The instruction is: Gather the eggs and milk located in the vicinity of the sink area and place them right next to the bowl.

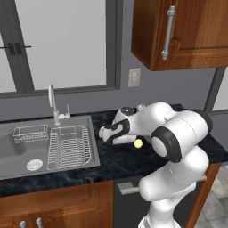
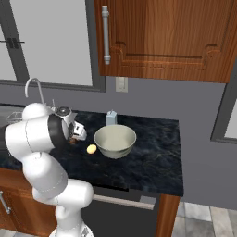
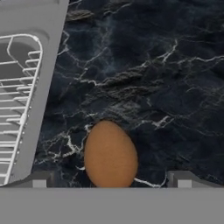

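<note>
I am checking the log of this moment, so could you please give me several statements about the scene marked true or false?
1. The brown egg lies on the dark counter between the tips of the gripper. True.
2. The pale egg is inside the bowl. False: it lies on the counter beside the bowl.
3. The milk carton stands upright behind the bowl. True.
4. The gripper is shut on the brown egg. False: its tips stand wide of the egg, open.
5. The dish rack sits in the sink. True.

Both base views look forward and down at the bench (image 1: 107, 164) (from opposite sides); the hand view looks straight down, close over its marble.
</note>
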